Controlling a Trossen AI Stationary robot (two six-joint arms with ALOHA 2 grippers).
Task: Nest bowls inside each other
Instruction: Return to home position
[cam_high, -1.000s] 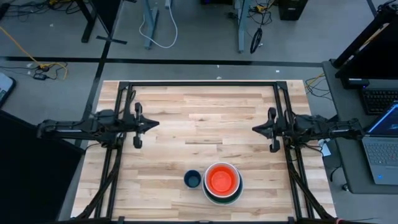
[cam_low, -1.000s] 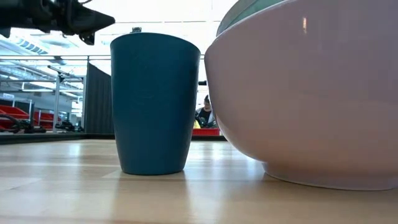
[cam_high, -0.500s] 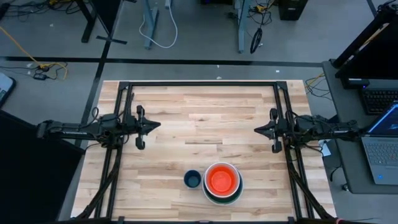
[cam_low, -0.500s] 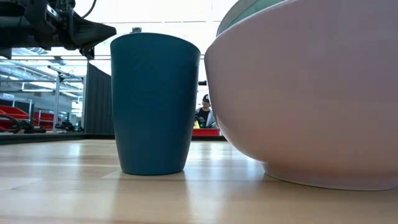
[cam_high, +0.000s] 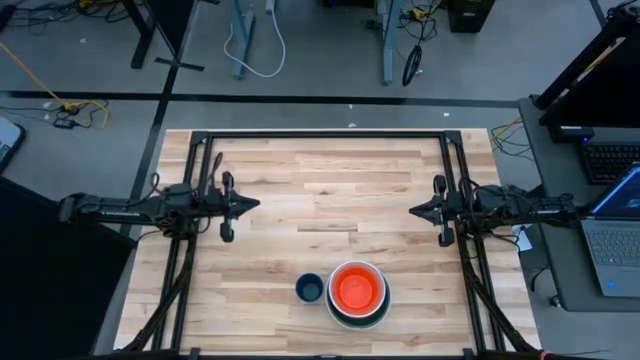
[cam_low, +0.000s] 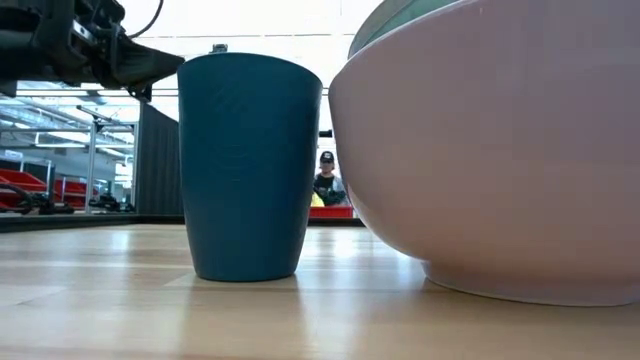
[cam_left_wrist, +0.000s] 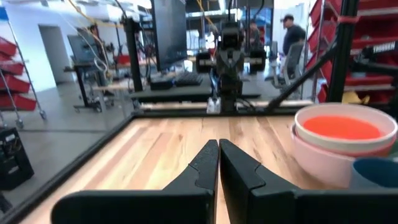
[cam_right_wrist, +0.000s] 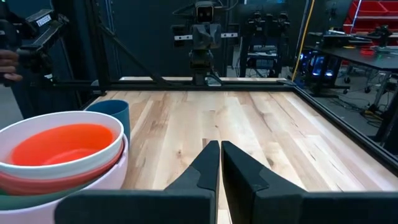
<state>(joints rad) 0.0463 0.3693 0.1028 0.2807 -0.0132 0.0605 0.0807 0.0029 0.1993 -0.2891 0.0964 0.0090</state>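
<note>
Near the table's front edge stands a stack of nested bowls (cam_high: 357, 293). The orange bowl (cam_left_wrist: 342, 127) lies innermost, then a white, a red (cam_right_wrist: 37, 180) and a green one, all in the large pink bowl (cam_low: 490, 150), which rests on its foot. The tall dark blue cup (cam_high: 309, 289) stands upright on the wood just left of the stack, apart from it (cam_low: 250, 165). My left gripper (cam_high: 255, 203) hovers shut at the table's left side, pointing level toward the right. My right gripper (cam_high: 412, 210) hovers shut at the right side, facing it. Both are far from the bowls.
A black metal frame (cam_high: 320, 134) runs along the table's far edge and down both sides under the arms. Bare wood (cam_high: 330, 190) lies between the two grippers. A laptop (cam_high: 612, 240) sits on a side desk to the right. People stand in the room beyond (cam_low: 326, 180).
My left gripper has come down a little, staying shut and level. The bowls have kept their places.
</note>
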